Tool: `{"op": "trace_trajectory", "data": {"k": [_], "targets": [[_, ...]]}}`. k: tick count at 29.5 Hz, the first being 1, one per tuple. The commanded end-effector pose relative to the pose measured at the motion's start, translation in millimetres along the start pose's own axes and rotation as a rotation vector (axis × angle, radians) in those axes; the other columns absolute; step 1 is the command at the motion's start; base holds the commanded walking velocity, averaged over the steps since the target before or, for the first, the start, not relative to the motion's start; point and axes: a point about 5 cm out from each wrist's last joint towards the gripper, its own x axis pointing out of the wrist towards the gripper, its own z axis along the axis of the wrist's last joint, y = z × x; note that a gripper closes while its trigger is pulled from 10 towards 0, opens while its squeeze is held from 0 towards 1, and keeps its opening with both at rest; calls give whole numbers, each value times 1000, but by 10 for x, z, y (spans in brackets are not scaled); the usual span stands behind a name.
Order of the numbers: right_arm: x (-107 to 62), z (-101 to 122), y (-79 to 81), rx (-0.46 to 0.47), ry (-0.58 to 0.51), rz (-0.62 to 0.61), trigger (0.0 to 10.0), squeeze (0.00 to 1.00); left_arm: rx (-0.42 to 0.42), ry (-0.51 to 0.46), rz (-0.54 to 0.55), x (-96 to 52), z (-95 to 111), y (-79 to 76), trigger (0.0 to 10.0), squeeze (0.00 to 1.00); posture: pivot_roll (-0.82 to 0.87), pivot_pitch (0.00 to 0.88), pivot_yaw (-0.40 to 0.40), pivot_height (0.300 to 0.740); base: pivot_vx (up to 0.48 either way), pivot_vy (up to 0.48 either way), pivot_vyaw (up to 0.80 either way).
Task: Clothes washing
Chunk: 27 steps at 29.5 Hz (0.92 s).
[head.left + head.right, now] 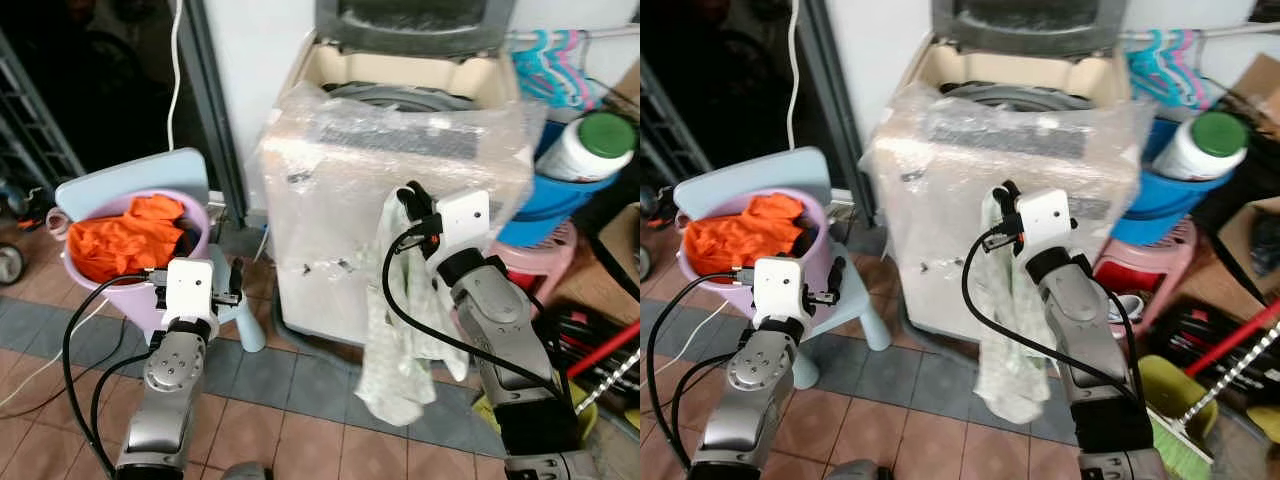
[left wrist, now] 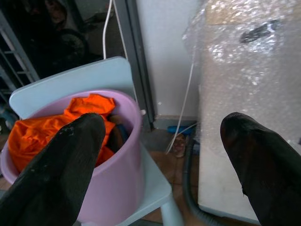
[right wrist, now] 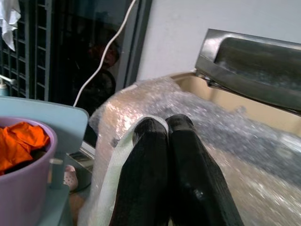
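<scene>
Pale green-and-white cloth hangs limp and crumpled from the right hand, its long tail dropping down in front of the washing machine toward the tiled floor. That hand's two black fingers are pressed together with the top of the cloth pinched between them, raised just before the machine's front face. On the near left, the left hand is held with its fingers spread wide, holding nothing, close in front of a lilac basin. The basin sits on a light blue plastic chair and holds a bunched bright orange garment (something darker lies beside it, too hidden to tell). Farther back, the machine is a cream top-loader wrapped in clear bubble film, with its grey lid tipped up and the drum opening showing. To its right stands a blue tub with a white, green-capped bottle lying on it, and coloured hangers behind. A white cable runs down the wall on the far left.
</scene>
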Motion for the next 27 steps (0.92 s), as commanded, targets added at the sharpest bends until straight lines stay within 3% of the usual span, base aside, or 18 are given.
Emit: {"op": "trace_trajectory", "data": {"k": [1,15,22,27], "targets": [[69,125,-34,-6,-51,1,10000,0,6,-6,-1,45,25,-14,10000,0,-44,0,28,740,409,255,425],[320,334,-562,-19,-77,-200,10000,0,-8,2,-43,58,44,-46,10000,0,-40,0,42,740,463,18,29],[700,879,-747,-148,-203,-75,10000,0,-14,-2,-61,100,59,-122,10000,0,-51,0,41,740,480,0,0],[999,1499,-1017,-223,-288,-83,10000,0,-26,2,-65,122,60,-149,10000,0,-51,0,31,740,470,0,0]]}}
